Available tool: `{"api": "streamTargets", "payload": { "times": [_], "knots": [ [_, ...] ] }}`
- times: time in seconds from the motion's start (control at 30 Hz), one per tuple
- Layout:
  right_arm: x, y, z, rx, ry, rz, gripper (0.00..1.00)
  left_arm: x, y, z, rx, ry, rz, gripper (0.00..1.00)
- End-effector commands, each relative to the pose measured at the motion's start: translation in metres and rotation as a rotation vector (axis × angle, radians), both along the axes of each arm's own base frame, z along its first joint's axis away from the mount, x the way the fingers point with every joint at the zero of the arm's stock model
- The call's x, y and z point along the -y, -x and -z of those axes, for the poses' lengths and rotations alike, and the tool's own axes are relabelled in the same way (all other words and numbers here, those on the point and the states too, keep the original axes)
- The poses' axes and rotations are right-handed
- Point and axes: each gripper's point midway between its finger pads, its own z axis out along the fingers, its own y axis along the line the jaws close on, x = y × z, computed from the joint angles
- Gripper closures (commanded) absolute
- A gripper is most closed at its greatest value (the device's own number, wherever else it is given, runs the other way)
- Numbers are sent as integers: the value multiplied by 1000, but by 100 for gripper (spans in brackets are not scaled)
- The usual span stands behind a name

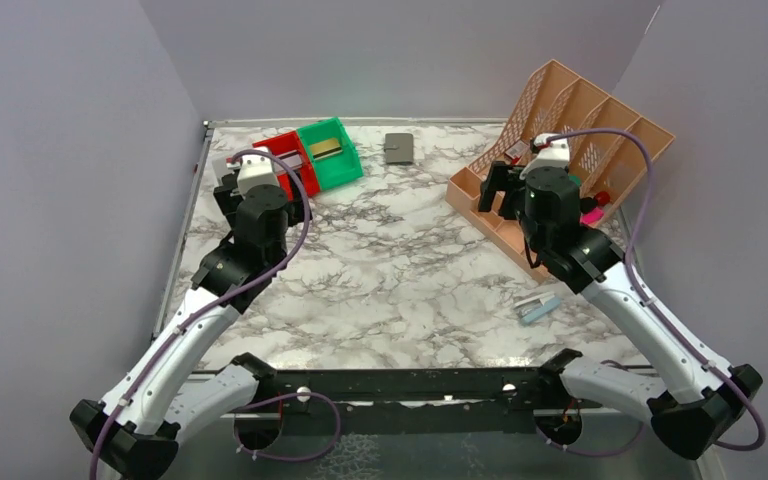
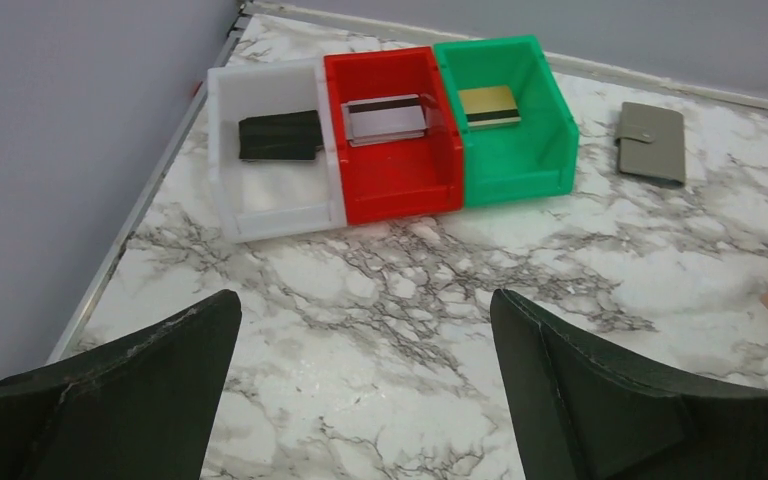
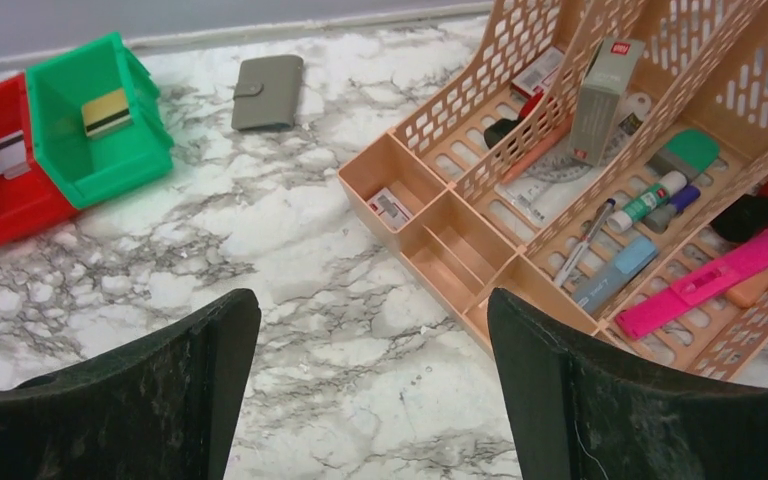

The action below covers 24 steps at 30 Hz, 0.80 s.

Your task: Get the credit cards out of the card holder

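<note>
Card holder (image 1: 398, 148): closed, snap tab done up, lying flat on the marble table (image 1: 390, 270). It sits just right of the green bin (image 2: 515, 165), not touching it, level with the bin's far half.

Left gripper (image 2: 362, 305): jaws wide apart, nothing held, hovering by the white and red bins. Right gripper (image 3: 370, 300): jaws wide apart, nothing held, well to the right of the green bin, over the peach desk organiser (image 3: 430, 240).

Cards seen outside the holder:
- gold card (image 2: 490, 105) in the green bin
- silver card (image 2: 387, 118) in the red bin (image 2: 400, 195), touching the green bin's left side
- black card (image 2: 278, 137) in the white bin (image 2: 280, 215), one further left

Whether any card is left inside the holder cannot be told while it is closed.

Risks, as judged:
- The holder is thin and flat on a slick top, so it is likely to be skidded away from the green bin, or into it, rather than pinched.
- The snap must be undone first. If the holder is not pinned by the other arm, it would probably be lifted whole.
- If it is opened by force, any cards inside could be spilled together.
- The binned cards could be taken for targets.

Orientation: the long axis runs near-to-far, roughly parallel to the green bin's side walls. The tab wraps over the long edge facing the green bin, so the opening edge is judged to face the bin and the spine to face away from it.
</note>
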Motion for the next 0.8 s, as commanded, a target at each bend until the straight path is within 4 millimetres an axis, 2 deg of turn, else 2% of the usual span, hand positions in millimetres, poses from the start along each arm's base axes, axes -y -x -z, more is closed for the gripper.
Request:
{"api": "streamTargets", "payload": {
  "times": [0.0,0.23,0.43,0.77],
  "knots": [
    [-17,-11,19,-56,-102,-134,9,-18,-13,0,26,-19,-50,1],
    [-38,-28,49,-177,-232,-322,4,-24,-28,18,-30,0,9,1],
    [-65,-50,72,-309,-240,-432,3,-28,-32,31,-64,22,32,1],
    [-112,-115,97,-370,-211,-453,6,-16,-22,67,-100,99,127,1]
  ]
}}
